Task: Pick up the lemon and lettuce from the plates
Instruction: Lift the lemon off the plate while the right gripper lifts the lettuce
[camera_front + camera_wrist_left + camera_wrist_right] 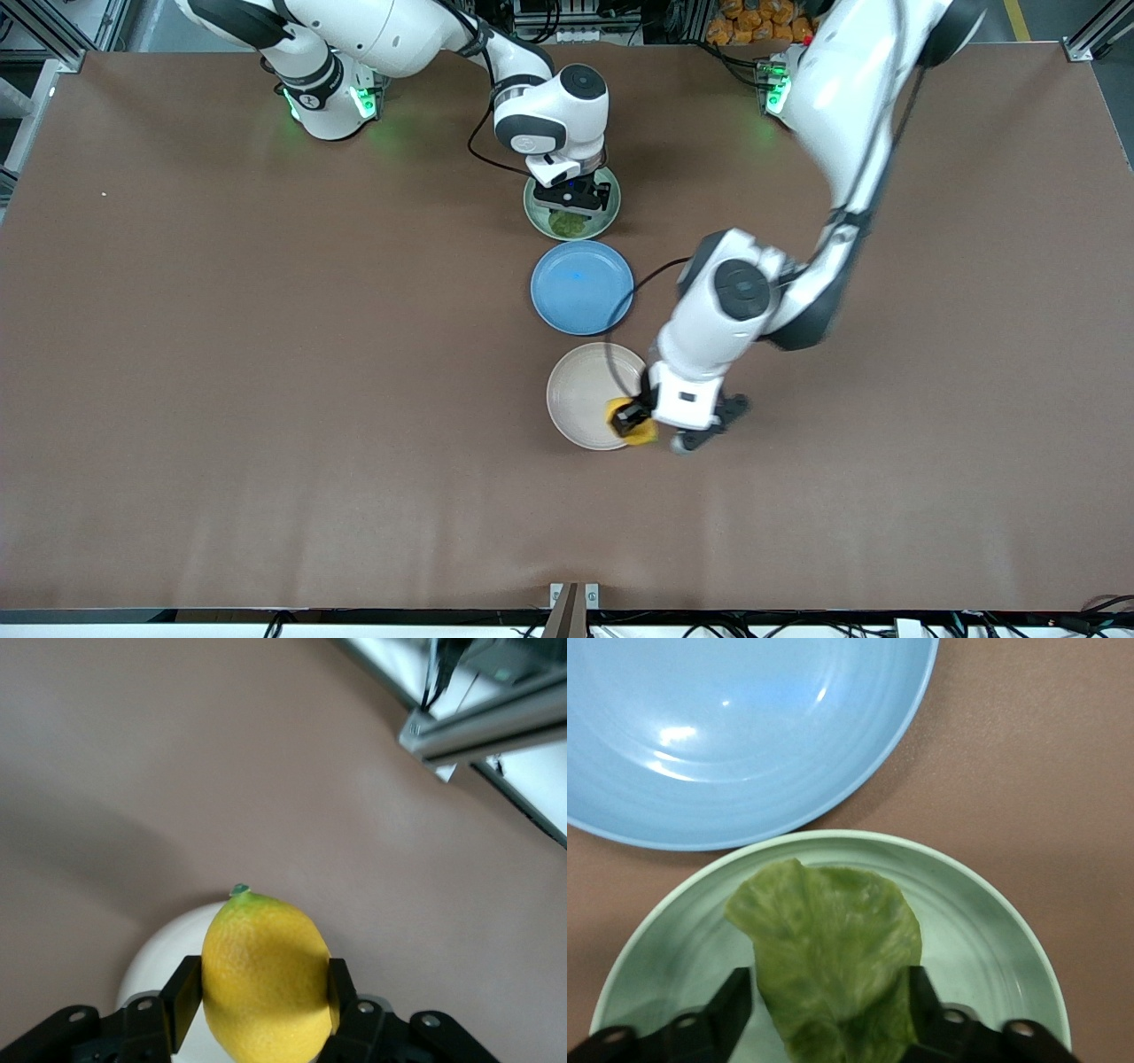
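My left gripper [631,421] is shut on the yellow lemon [645,434] and holds it over the rim of the beige-white plate [580,390], at the edge toward the left arm's end. In the left wrist view both fingers press the lemon [266,974], with the plate [155,966] beneath. My right gripper [567,202] is low over the pale green plate [611,208]. Its open fingers stand on either side of the green lettuce [570,223]. In the right wrist view the lettuce [833,966] lies on that plate [983,939] between the fingers.
An empty blue plate [582,287] lies between the two task plates and also shows in the right wrist view [744,726]. The brown table [266,354] spreads wide on both sides. The left arm's wrist hangs above the table beside the blue plate.
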`<state>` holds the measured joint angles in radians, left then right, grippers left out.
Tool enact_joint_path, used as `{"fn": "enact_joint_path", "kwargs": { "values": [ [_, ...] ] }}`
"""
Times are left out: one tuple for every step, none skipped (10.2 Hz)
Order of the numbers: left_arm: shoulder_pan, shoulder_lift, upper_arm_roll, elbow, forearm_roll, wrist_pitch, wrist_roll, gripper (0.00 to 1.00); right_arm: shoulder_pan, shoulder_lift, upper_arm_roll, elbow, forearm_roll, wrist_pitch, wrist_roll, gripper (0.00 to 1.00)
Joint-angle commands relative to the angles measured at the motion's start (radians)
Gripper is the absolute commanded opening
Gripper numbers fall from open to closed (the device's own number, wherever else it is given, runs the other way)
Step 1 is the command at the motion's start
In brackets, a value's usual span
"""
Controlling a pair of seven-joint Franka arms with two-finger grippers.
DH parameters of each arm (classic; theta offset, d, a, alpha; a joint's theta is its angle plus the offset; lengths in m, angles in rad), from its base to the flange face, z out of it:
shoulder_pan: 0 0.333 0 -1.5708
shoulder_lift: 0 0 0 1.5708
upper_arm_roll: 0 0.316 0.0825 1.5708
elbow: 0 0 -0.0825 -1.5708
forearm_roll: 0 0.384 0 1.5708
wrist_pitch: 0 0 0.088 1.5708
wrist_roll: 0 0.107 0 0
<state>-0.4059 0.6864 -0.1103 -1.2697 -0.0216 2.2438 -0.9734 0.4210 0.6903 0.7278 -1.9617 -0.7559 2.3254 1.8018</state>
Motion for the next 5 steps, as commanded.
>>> {"fn": "enact_joint_path", "kwargs": {
  "values": [
    [0.161, -0.18, -0.008, -0.057, 0.008, -0.264, 0.42, 0.0, -0.014, 0.015, 0.018, 0.039, -0.023, -0.015, 0.024, 0.09],
    [0.244, -0.201, -0.008, -0.071, 0.009, -0.367, 0.654, 0.0, -0.018, 0.015, 0.018, 0.046, -0.02, -0.017, 0.024, 0.05],
    [0.313, -0.215, -0.006, -0.115, 0.015, -0.389, 0.834, 0.0, -0.03, 0.015, 0.019, 0.046, -0.019, -0.017, 0.024, 0.0],
    [0.379, -0.212, -0.009, -0.164, 0.017, -0.388, 0.933, 0.0, -0.037, 0.015, 0.019, 0.046, -0.019, -0.017, 0.024, 0.0],
    [0.403, -0.2, -0.009, -0.215, 0.017, -0.363, 0.973, 0.0, -0.039, 0.012, 0.021, 0.046, -0.017, -0.02, 0.022, 0.0]
  ]
}}
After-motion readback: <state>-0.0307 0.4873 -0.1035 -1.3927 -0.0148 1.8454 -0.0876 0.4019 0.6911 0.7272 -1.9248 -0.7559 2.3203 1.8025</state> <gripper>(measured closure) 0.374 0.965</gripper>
